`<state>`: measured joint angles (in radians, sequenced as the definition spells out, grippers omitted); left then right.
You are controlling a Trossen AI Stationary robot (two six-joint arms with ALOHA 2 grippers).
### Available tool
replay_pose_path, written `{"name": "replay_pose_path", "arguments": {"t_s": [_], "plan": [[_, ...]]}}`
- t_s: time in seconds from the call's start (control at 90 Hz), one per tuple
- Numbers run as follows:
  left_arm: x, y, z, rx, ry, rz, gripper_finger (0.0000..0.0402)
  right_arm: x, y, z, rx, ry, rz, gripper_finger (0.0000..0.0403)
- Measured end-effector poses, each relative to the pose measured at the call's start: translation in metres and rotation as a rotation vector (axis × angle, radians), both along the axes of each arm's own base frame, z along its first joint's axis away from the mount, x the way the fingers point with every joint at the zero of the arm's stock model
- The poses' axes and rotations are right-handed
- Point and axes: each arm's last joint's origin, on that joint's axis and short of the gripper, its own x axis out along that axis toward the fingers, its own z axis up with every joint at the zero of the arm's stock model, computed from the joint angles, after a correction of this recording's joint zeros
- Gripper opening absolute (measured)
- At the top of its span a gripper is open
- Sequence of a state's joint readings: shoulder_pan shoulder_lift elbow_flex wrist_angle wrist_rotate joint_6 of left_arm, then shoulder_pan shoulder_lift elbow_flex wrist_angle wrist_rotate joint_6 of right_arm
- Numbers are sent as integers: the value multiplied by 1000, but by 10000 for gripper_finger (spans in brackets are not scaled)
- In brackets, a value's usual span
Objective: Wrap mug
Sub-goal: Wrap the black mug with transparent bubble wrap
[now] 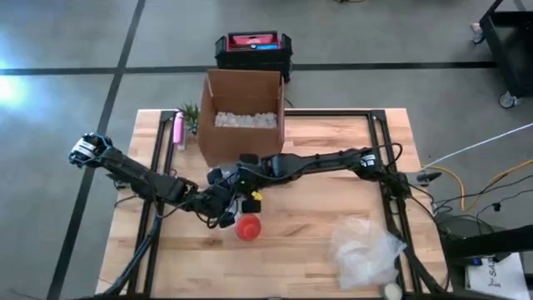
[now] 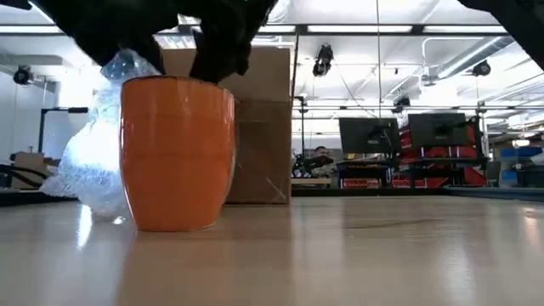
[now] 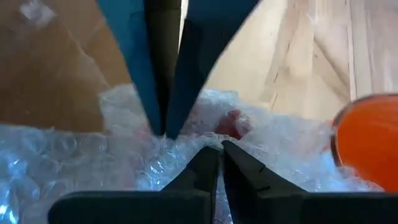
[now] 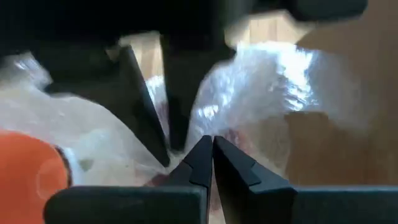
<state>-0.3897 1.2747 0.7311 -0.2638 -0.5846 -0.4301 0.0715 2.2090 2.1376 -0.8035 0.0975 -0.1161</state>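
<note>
High cam looks straight down; low cam level, close on orange mug; wrists share bubble wrap.

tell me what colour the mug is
Orange; the mug shows best in the low view.

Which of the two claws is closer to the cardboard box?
The right. The right gripper is just in front of the box. The left gripper is a little farther out, beside the orange mug. Both pinch bubble wrap.

Open cardboard box of packing peanuts, pink bottle, black-red case behind table
</note>
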Motion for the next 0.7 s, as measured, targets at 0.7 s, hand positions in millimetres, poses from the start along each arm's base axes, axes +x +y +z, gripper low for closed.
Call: {"name": "replay_pose_path", "arguments": {"t_s": [0.7], "plan": [[1, -2, 12, -51, 6, -54, 156, -10, -6, -71, 44, 93, -60, 0]]}}
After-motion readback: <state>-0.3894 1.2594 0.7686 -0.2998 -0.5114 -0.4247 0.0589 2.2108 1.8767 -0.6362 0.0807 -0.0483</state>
